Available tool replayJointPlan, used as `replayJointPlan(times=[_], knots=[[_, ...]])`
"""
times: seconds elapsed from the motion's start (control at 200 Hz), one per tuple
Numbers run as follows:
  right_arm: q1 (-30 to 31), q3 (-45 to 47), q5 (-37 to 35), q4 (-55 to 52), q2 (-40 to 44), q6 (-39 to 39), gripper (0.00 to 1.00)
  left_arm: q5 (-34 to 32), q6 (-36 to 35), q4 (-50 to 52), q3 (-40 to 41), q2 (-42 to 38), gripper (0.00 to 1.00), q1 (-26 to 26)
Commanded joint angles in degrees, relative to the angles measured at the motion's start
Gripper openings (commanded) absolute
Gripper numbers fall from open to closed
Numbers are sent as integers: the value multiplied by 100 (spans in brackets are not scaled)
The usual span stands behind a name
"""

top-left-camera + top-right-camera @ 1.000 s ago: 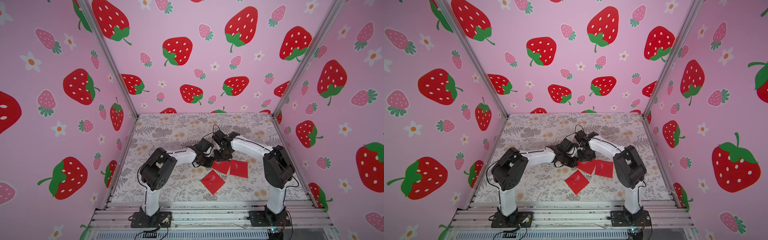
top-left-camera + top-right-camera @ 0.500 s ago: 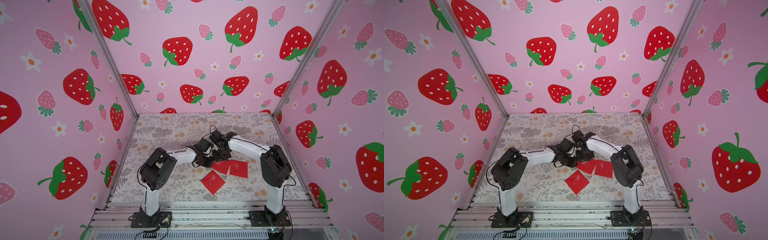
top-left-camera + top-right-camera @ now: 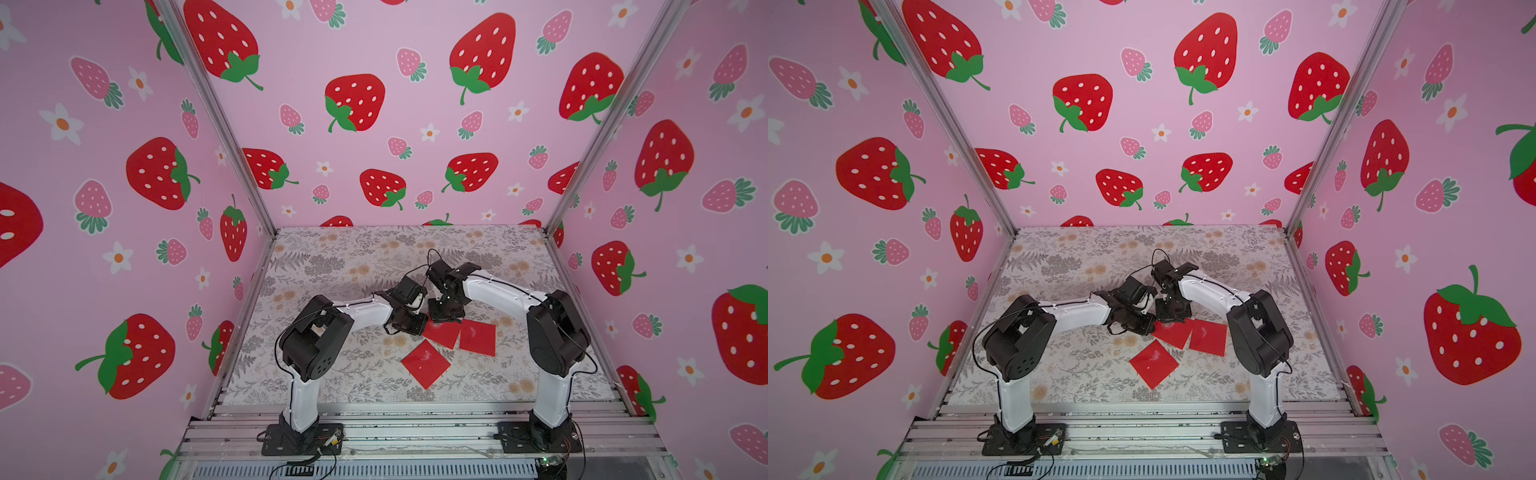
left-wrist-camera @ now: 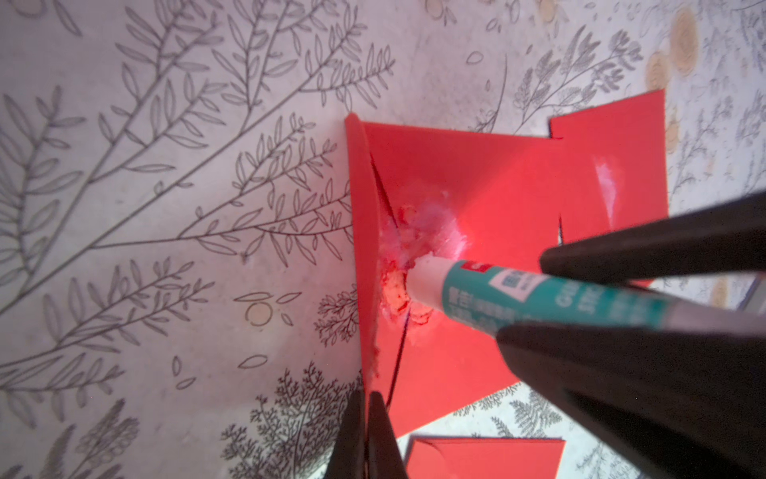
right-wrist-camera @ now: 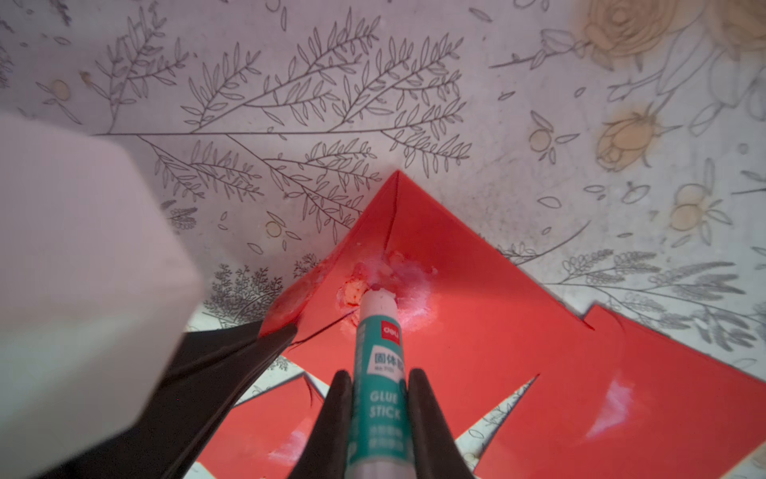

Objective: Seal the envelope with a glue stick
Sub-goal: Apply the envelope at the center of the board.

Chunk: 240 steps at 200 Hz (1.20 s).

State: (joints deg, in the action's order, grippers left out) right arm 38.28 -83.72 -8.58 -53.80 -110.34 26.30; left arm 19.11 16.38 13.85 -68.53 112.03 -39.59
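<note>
Left arm [image 3: 365,309], right arm [image 3: 498,291] reach inward, wrists close together. Left tool [image 4: 365,400] pinched on envelope flap [image 4: 360,249]. Right tool [image 5: 379,375] clamped around glue stick [image 5: 377,331].

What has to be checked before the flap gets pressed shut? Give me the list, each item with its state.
1. Grip on the glue stick: ok, the right gripper is shut on its teal label.
2. Stick tip on the envelope: ok, it touches the paper at the glue smear.
3. Hold on the flap: ok, the left gripper is shut on its edge, flap raised.
4. Glue coverage: cannot tell; one clumped white patch beside the fold.
5. Room around it: cannot tell; a neighbouring envelope lies against its edge, touching or overlapping.
</note>
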Motion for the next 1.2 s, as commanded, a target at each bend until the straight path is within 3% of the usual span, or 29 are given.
replayJointPlan(times=[0.0, 0.21, 0.395, 0.515, 0.69, 0.986, 1.196], knots=[[56, -17, -876, -499, -100, -3, 0, 90, 4, 101, -38, -23, 0, 13], [232, -159, -939, -571, -240, 56, 0, 100, 20, 101, -64, -14, 0, 20], [226, 76, 1020, 156, -66, 104, 0, 98, 23, 101, -74, -14, 0, 13], [191, 192, 1498, 500, 74, 282, 0, 109, 32, 79, -64, -7, 0, 15], [154, 257, 1238, 434, 48, 273, 0, 114, 23, 83, -64, -6, 0, 12], [162, 111, -1093, -635, -75, 156, 0, 92, 23, 101, -55, -23, 0, 21], [180, 49, -663, -448, -132, 147, 0, 83, 26, 118, -55, -32, 0, 26]])
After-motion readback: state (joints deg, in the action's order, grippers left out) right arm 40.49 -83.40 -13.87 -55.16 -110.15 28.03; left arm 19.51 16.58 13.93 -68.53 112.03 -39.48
